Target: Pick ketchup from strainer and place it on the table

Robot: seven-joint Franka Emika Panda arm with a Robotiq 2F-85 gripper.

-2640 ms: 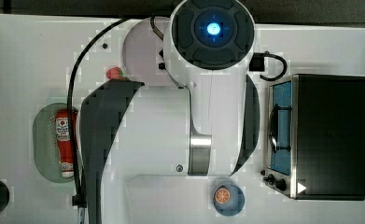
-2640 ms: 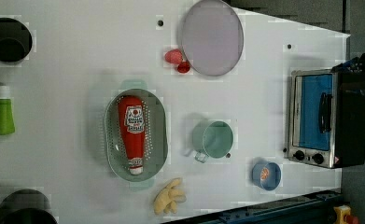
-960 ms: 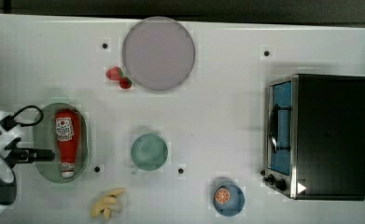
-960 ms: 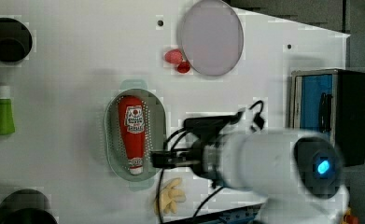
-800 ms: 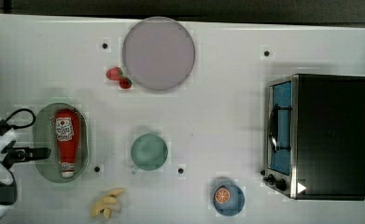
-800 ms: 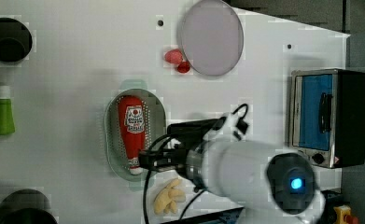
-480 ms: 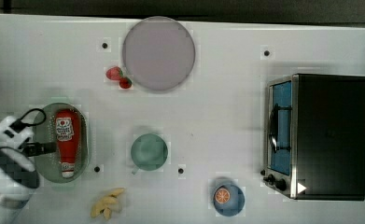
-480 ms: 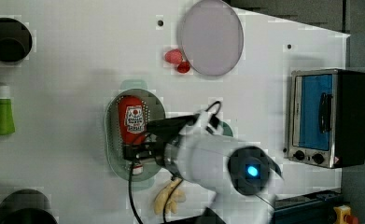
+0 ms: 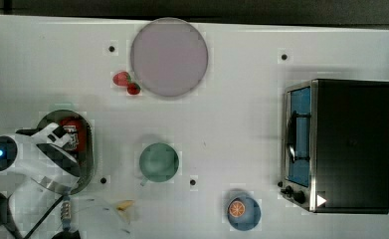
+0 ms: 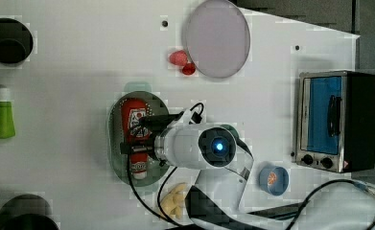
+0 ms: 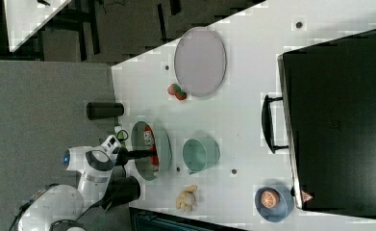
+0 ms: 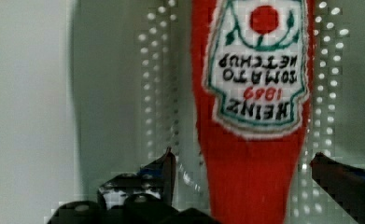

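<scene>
The ketchup [image 12: 250, 140] lies flat in the strainer [image 10: 115, 143], a pale green oval basin whose perforated bottom shows as rows of small holes on either side of the bottle. The hand [image 12: 241, 172] is spread wide and grips nothing: its two dark fingers [image 12: 164, 170] stand one on each side of the red bottle, apart from it, just above the strainer floor. The bottle is slim, red and matte, with a white label carrying a red mark directly ahead of the hand.

Near the hand, past the strainer's rim, stands a round teal cup [image 9: 158, 162] with nothing visible inside. Further from the hand a small blue bowl [image 9: 243, 211] holds an orange slice. Well away from the hand sits a toaster oven [image 9: 339, 144], black and boxy with a blue-tinted glass door. A flat round grey plate [image 9: 169, 56] lies far from the hand, two strawberries [image 9: 126, 82] touching its edge.

The desk [image 9: 232, 114] is white, smooth and marked with a few small black dots. A ginger root [image 10: 175, 201] lies close beside the arm, and a green bottle [image 10: 3, 117] lies at the desk's edge; beyond it is grey floor [image 11: 36, 110]
</scene>
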